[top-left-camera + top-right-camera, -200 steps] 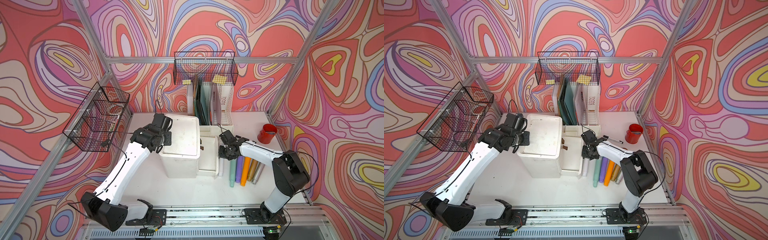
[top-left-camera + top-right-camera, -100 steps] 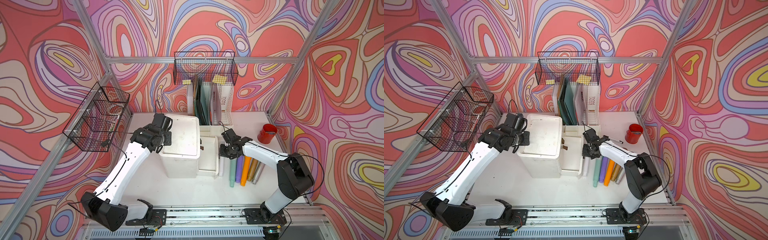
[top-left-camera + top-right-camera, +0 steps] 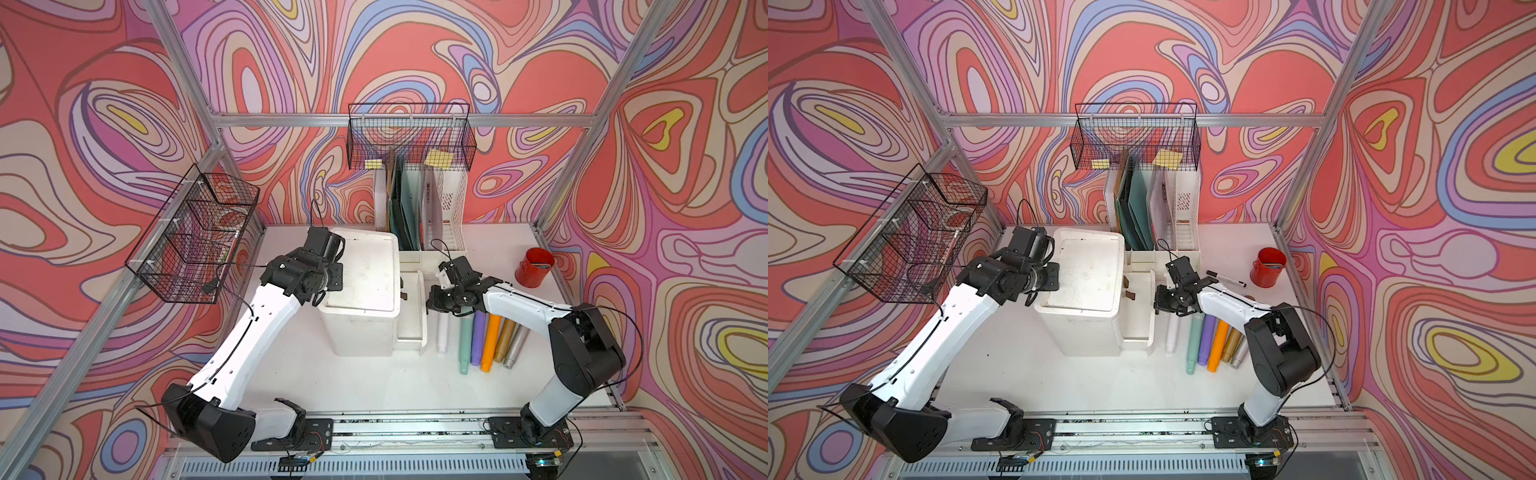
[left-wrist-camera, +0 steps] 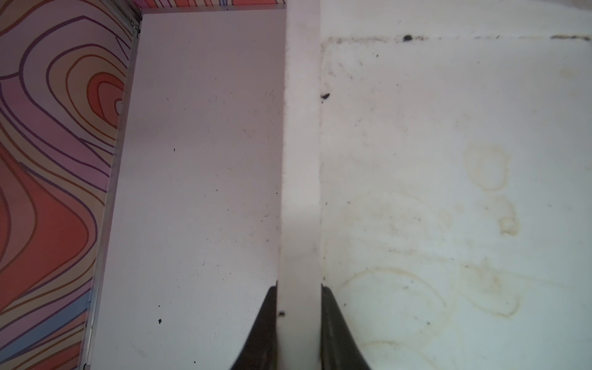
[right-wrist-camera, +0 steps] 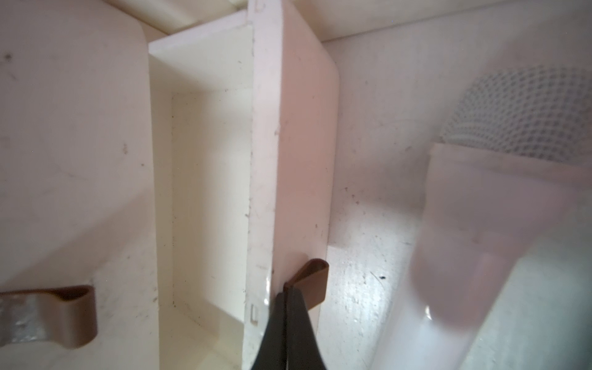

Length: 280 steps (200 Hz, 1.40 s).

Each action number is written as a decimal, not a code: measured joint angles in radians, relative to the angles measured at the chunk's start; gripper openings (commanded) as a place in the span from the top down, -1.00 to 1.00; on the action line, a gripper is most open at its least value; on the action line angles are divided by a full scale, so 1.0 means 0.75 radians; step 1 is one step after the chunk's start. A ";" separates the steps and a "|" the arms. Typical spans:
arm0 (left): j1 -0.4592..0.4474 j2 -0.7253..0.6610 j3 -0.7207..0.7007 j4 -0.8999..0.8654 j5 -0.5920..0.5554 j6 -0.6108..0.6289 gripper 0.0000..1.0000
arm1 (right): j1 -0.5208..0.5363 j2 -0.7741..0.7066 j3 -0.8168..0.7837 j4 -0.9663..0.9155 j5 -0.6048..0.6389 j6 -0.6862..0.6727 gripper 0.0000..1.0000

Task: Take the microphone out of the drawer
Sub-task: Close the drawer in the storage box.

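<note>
A white drawer unit (image 3: 360, 291) stands mid-table with one drawer (image 3: 411, 328) pulled out to the right. The part of its inside that shows holds nothing. My right gripper (image 5: 286, 293) is shut on nothing, its tips against the drawer's front panel (image 5: 288, 160) beside the brown handle tab; it sits at the panel in both top views (image 3: 430, 300) (image 3: 1156, 300). A white microphone (image 3: 442, 332) with a mesh head (image 5: 519, 105) lies on the table just outside that panel. My left gripper (image 4: 299, 288) is shut on the unit's raised top rim (image 4: 301, 160), at its left side (image 3: 323, 296).
Green, purple, orange, gold and silver microphones (image 3: 490, 336) lie in a row right of the white one. A red cup (image 3: 535, 268) and a black marker (image 3: 1227, 279) sit at the right. A file holder (image 3: 419, 208) stands behind the unit, with wire baskets (image 3: 195, 237) (image 3: 409, 137) above.
My right gripper has edged left with the drawer's front panel, and the right arm's elbow has barely moved. The left arm has stayed in place.
</note>
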 measured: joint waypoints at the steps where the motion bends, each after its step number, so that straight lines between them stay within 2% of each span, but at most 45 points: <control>1: 0.000 0.000 0.000 0.000 0.000 0.000 1.00 | 0.000 0.002 -0.001 0.003 -0.006 0.001 1.00; 71: 0.000 0.000 0.000 0.000 0.001 0.000 1.00 | 0.018 0.094 -0.022 0.198 -0.215 0.079 1.00; 180: 0.000 0.000 0.000 -0.001 0.004 -0.001 1.00 | 0.115 0.245 0.093 0.310 -0.312 0.157 0.99; 204: 0.000 0.000 0.000 -0.001 0.004 -0.001 1.00 | 0.115 0.242 0.096 0.295 -0.297 0.155 0.85; 231: 0.000 0.000 0.005 -0.003 0.005 -0.001 1.00 | 0.140 0.212 0.121 0.182 -0.162 0.108 0.53; 270: -0.002 0.019 0.042 -0.033 0.020 0.004 0.34 | 0.161 0.031 0.151 -0.093 0.204 0.008 0.20; 280: -0.003 0.025 0.056 -0.045 0.024 0.009 0.23 | 0.161 -0.027 0.165 -0.151 0.297 -0.022 0.14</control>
